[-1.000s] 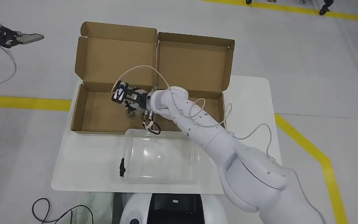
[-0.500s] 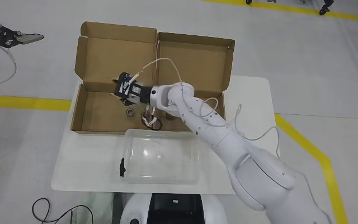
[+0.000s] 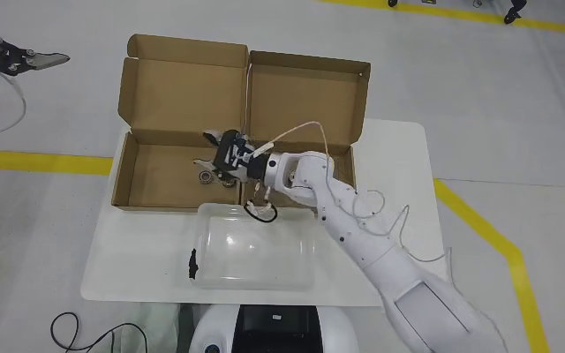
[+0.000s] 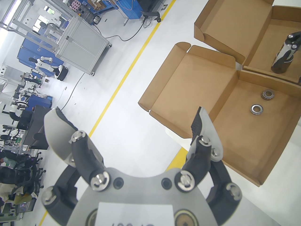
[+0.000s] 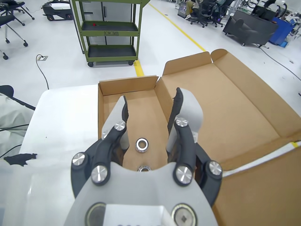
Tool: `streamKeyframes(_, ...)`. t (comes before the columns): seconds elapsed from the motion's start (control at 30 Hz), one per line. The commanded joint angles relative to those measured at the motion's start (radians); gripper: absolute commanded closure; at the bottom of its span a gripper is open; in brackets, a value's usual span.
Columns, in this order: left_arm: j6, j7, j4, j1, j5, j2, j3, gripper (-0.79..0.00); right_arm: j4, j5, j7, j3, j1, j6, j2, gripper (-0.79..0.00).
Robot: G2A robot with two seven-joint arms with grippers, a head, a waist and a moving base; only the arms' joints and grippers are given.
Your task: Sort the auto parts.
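Note:
Two metal bearing rings (image 5: pixel 142 145) (image 5: pixel 144 168) lie on the floor of the left cardboard box (image 3: pixel 124 172). In the left wrist view they are side by side (image 4: pixel 257 109) (image 4: pixel 268 94); from the top, one (image 3: pixel 207 175) sits beside the gripper. My right gripper (image 5: pixel 150 102) (image 3: pixel 218 156) hangs open well above them with nothing between its fingers. My left gripper (image 4: pixel 129 121) (image 3: pixel 44 60) is open and empty, far off the table's left side, over the floor. A black part (image 3: pixel 191 263) (image 5: pixel 21 159) rests on the white table by the clear bin.
A second open cardboard box (image 3: pixel 309 97) adjoins the first on the right, its lid flap standing up. A clear plastic bin (image 3: pixel 256 251) sits on the table in front of the boxes. The table's right part (image 3: pixel 397 176) is bare. A loose cable trails along the right arm.
The right gripper has swung from the left box's back left toward its right side, turning at the wrist. The left arm has stayed put.

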Motion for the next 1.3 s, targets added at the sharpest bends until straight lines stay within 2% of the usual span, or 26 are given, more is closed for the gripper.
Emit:
streamKeyframes(0.0, 0.0, 0.0, 0.0, 0.0, 0.0, 0.0, 0.0, -0.785, -0.091, -0.012, 0.036, 0.052, -0.069, -0.002, 0.024, -0.705)
streamKeyframes(0.2, 0.0, 0.0, 0.0, 0.0, 0.0, 0.0, 0.0, -0.785, -0.304, -0.04, 0.125, 0.179, -0.252, -0.021, 0.079, -0.754)
streamKeyframes(0.23, 0.0, 0.0, 0.0, 0.0, 0.0, 0.0, 0.0, -0.785, -0.329, -0.041, 0.134, 0.198, -0.277, -0.021, 0.086, -0.785)
streamKeyframes(0.57, 0.0, 0.0, 0.0, 0.0, 0.0, 0.0, 0.0, -0.785, -0.563, -0.075, 0.171, 0.331, -0.492, -0.001, 0.137, -0.785)
streamKeyframes(0.77, 0.0, 0.0, 0.0, 0.0, 0.0, 0.0, 0.0, -0.785, -0.637, -0.107, 0.204, 0.383, -0.584, 0.038, 0.158, -0.785)
streamKeyframes(1.0, 0.0, 0.0, 0.0, 0.0, 0.0, 0.0, 0.0, -0.785, -0.759, -0.137, 0.159, 0.473, -0.739, 0.123, 0.181, -0.785)
streamKeyframes(1.27, 0.0, 0.0, 0.0, 0.0, 0.0, 0.0, 0.0, -0.785, -0.933, -0.175, 0.039, 0.575, -0.96, 0.234, 0.203, -0.785)
